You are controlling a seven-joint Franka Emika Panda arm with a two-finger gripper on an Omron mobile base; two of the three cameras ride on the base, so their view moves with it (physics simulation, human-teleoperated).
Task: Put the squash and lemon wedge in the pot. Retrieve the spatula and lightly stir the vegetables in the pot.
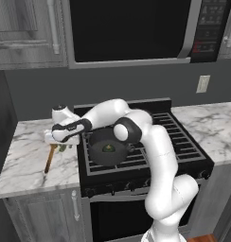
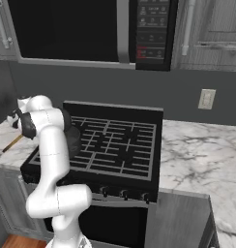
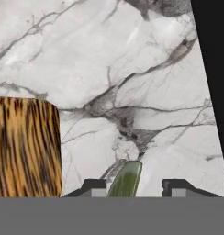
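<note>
Dark grey pot (image 1: 108,150) on stove holding squash (image 1: 108,148), lemon wedge (image 3: 126,179) and spatula (image 1: 49,159) on counter

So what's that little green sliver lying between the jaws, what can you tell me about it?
It is the slim green-to-yellowish lemon wedge, smooth and glossy, darker along one edge. It lies on the white grey-veined marble counter, tilted slightly in the hand view, between the two dark fingertips, which stand apart from it on either side. The striped brown wooden spatula head rests beside it, not touching. From the left base view it peeks out under the hand.

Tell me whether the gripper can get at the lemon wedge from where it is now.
Probably yes: the lemon wedge lies bare on the counter between the gripper fingertips; the spatula lies off to one side.
</note>
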